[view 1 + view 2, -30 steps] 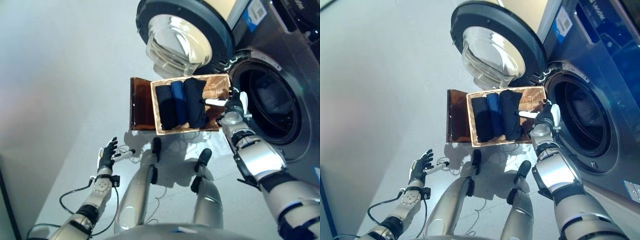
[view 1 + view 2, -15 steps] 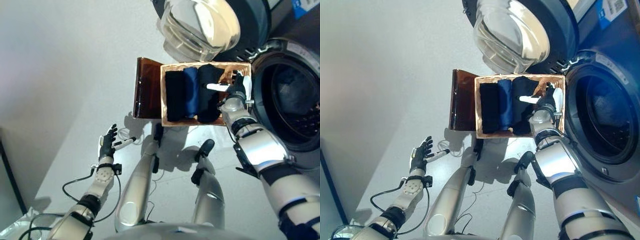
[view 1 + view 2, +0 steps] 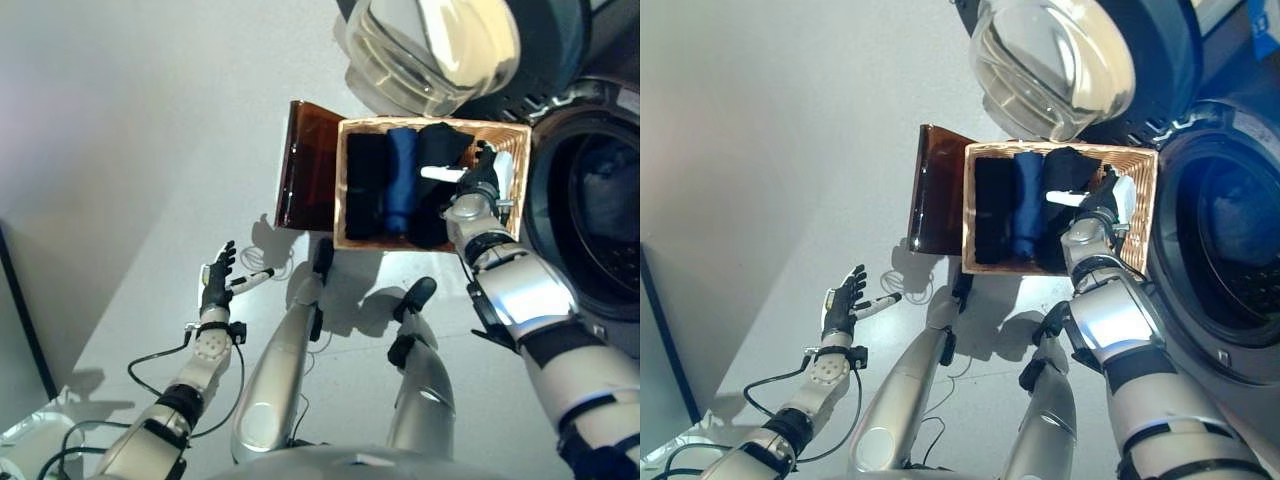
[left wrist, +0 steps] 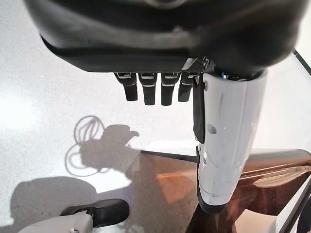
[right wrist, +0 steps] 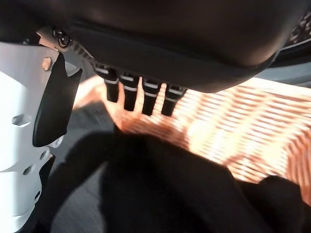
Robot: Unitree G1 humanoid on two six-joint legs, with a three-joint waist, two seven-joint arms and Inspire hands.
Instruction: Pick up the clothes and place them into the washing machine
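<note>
A shallow wicker basket (image 3: 516, 152) rests on a dark brown box (image 3: 305, 165) beside the washing machine's open drum (image 3: 592, 215). In it lie a black folded garment (image 3: 363, 187), a blue one (image 3: 402, 182) and another black one (image 3: 440, 150). My right hand (image 3: 478, 188) hovers over the basket's right part, its fingers (image 5: 141, 94) straight above the wicker bottom (image 5: 233, 131). Its white-covered thumb (image 5: 26, 145) reaches over the black garment (image 5: 160, 189). My left hand (image 3: 215, 287) is open and empty, low over the floor at the left.
The washing machine's round glass door (image 3: 440, 50) stands open just behind the basket. The drum (image 3: 1240, 215) looks empty. The brown box also shows in the left wrist view (image 4: 272, 170). Light grey floor (image 3: 130, 130) spreads to the left.
The camera has shifted, so the basket and machine sit further right in the picture. My right hand has moved from the basket's right rim down over its right part. My left hand has hardly moved.
</note>
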